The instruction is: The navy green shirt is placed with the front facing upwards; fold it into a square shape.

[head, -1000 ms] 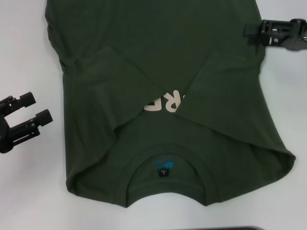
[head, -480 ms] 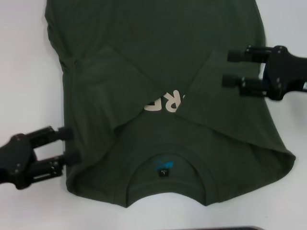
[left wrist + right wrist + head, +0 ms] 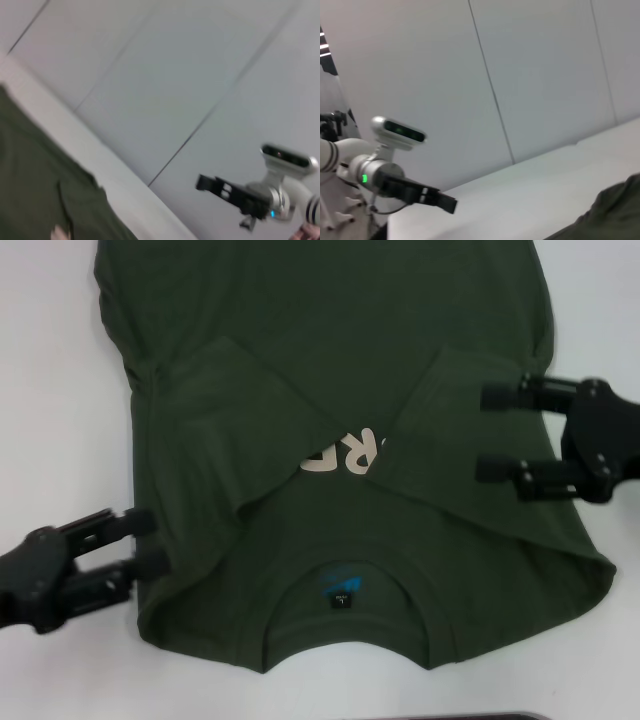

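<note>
My left gripper (image 3: 143, 542) is spread at the shirt's (image 3: 330, 360) near side edge, my right gripper (image 3: 492, 432) spread over its opposite edge. The shirt lies between them on the white table (image 3: 50, 390), sleeves folded in. Wrist views show a paneled wall (image 3: 165, 90) beyond.

Left end effector (image 3: 143, 543) and right end effector (image 3: 488, 432) both spread, fingers pointing inward.

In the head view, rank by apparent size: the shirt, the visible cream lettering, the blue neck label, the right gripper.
1. Navy green shirt, by far.
2. Right gripper, though it may sit nearer the camera, which inflates it.
3. Cream lettering, partly hidden under the folded sleeves.
4. Blue neck label.
</note>
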### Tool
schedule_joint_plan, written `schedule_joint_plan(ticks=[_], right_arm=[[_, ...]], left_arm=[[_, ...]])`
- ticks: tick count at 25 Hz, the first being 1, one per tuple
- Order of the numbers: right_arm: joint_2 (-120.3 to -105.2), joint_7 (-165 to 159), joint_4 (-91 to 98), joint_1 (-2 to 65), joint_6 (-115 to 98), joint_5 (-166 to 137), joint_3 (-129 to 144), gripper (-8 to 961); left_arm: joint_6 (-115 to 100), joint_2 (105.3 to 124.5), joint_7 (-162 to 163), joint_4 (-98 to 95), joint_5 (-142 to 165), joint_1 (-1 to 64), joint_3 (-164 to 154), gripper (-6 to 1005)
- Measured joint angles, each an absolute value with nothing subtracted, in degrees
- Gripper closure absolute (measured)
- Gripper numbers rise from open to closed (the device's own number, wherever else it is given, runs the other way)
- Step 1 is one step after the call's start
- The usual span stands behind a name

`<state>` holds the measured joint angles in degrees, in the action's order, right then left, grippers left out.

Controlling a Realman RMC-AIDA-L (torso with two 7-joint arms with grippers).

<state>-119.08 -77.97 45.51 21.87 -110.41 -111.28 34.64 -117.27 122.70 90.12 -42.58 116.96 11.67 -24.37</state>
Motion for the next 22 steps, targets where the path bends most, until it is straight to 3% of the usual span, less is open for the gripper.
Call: schedule_joint_plan(ticks=[2, 7, 22], right_arm=[[-118.86, -82.6, 46.4, 21.6, -111.4, -112.0, 34.7, 103], [-117.74, -93.2, 46.6, 22.1, -110.5, -114.3, 34.1, 90], [-117.52, -98.6, 46.1, 22.1, -108.1, -114.1, 30.8, 87]], left_arm=[[-117.2, 121.56, 97.5, -41.9, 117.0, 11.7, -24.1, 234], [-116.6, 119.19, 121.9, -41.3, 117.8, 11.5, -22.8, 237], [-112.6, 121.09, 135.9, -46.8, 131.1, 11.1, -23.2, 238]])
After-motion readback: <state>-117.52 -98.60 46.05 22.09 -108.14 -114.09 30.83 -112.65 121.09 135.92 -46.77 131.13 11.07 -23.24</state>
